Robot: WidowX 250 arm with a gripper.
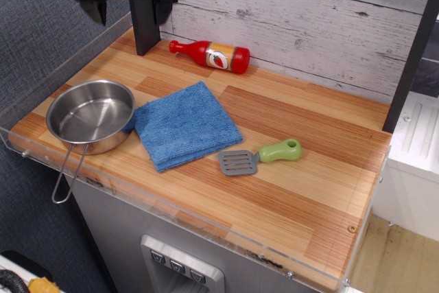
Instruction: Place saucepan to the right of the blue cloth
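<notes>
The shiny steel saucepan (pixel 90 114) sits on the wooden table at the left, touching the left edge of the blue cloth (pixel 184 123). Its wire-loop handle (pixel 66 176) sticks out over the front edge. The cloth lies flat near the table's middle. My gripper (pixel 129 5) hangs high at the back left, above and behind the pan, with its two black fingers spread apart and nothing between them.
A red sauce bottle (pixel 211 55) lies on its side by the back wall. A grey spatula with green handle (pixel 259 156) lies right of the cloth. A dark post (pixel 144 29) stands at the back left. Bare wood (pixel 322 169) lies right of the spatula.
</notes>
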